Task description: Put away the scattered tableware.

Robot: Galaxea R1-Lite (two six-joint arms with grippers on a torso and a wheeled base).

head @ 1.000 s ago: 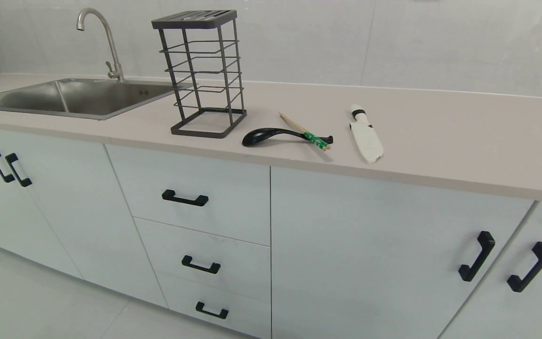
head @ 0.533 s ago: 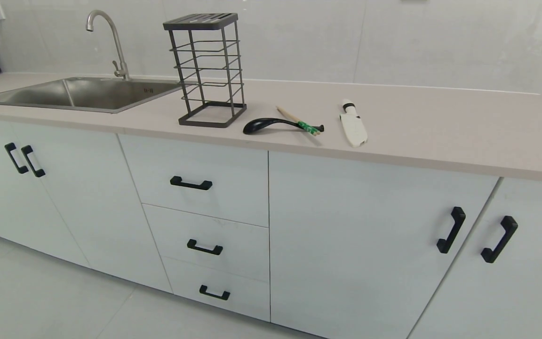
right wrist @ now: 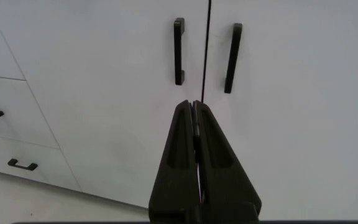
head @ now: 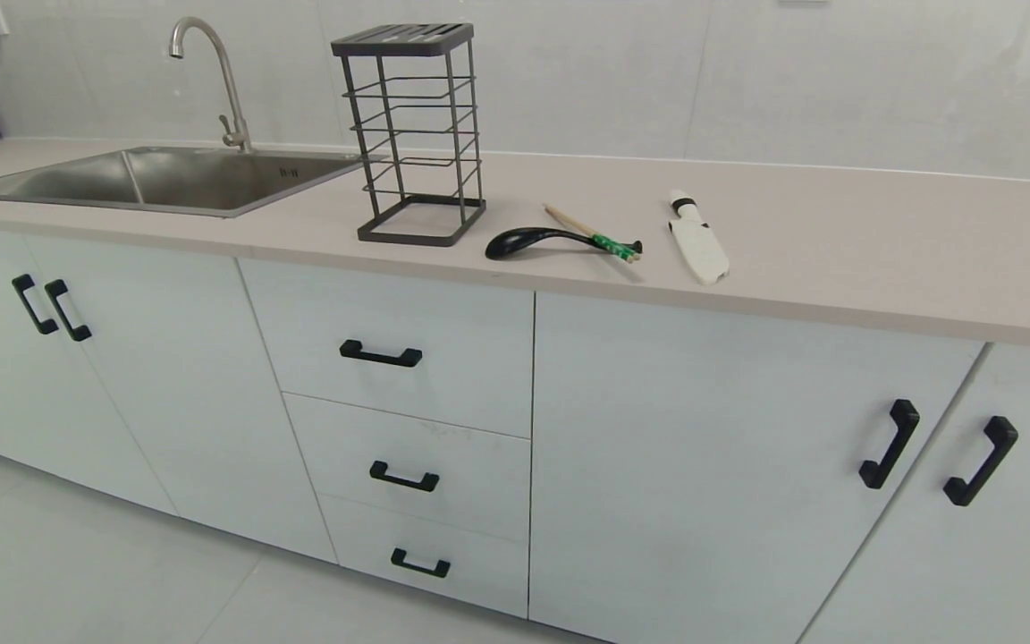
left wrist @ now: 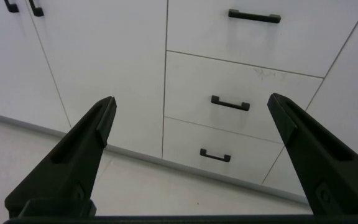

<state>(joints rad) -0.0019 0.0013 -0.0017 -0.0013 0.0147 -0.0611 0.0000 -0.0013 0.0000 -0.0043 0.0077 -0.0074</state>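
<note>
On the beige counter (head: 837, 241) lie a black ladle (head: 533, 240), a pair of wooden chopsticks (head: 588, 233) with green ends resting across its handle, and a white knife (head: 696, 241) with a black band. Left of them stands a tall black wire rack (head: 417, 134) with a slotted top. My left gripper (left wrist: 191, 109) is open, low in front of the white drawers (left wrist: 241, 87), with nothing between its fingers. My right gripper (right wrist: 196, 106) is shut on nothing, facing two cabinet doors with black handles (right wrist: 179, 50).
A steel sink (head: 157, 177) with a curved tap (head: 211, 72) is set into the counter at the left. Below the counter run white cabinet doors and three drawers with black handles (head: 381, 354). The floor (head: 77, 572) is pale tile.
The whole head picture has shifted: the camera pulled back and down, then drifted, so counter items sit smaller and higher. The tableware itself has not moved.
</note>
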